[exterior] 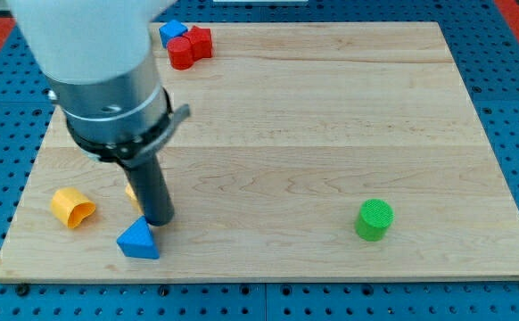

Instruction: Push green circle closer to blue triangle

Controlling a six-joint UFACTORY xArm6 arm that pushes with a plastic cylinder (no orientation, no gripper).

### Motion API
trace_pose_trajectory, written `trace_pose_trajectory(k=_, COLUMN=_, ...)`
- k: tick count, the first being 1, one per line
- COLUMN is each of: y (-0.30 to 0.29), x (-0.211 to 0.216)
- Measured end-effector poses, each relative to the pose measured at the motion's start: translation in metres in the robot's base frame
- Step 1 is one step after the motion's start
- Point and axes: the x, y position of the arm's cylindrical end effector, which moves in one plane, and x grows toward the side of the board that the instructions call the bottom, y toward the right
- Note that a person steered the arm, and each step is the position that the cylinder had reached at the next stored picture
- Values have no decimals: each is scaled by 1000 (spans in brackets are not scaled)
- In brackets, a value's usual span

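Observation:
The green circle (pixel 374 219) is a short green cylinder on the wooden board (pixel 331 116), at the view's lower right. The blue triangle (pixel 139 239) lies near the board's bottom edge at the view's lower left. My tip (pixel 160 219) rests on the board just above and to the right of the blue triangle, very close to it and far to the left of the green circle. The rod hangs from the grey and white arm body at the view's upper left.
A yellow-orange block (pixel 71 207) lies left of the blue triangle. A small orange piece (pixel 132 192) shows beside the rod, mostly hidden. Two red blocks (pixel 189 47) and a blue block (pixel 172 31) cluster at the board's top edge.

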Motion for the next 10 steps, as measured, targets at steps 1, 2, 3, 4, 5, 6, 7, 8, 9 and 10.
trace_pose_trajectory(k=1, y=100, x=-49)
trace_pose_trajectory(k=2, y=218, x=-99)
trace_pose_trajectory(k=3, y=331, x=-92)
trace_pose_trajectory(k=4, y=327, x=-28)
trace_pose_trajectory(k=5, y=250, x=12)
trace_pose_trajectory(k=6, y=140, x=13)
trace_pose_trajectory(k=7, y=148, x=-20)
trace_pose_trajectory(k=8, y=194, x=17)
trace_pose_trajectory(k=9, y=144, x=66)
trace_pose_trajectory(k=10, y=76, x=69)
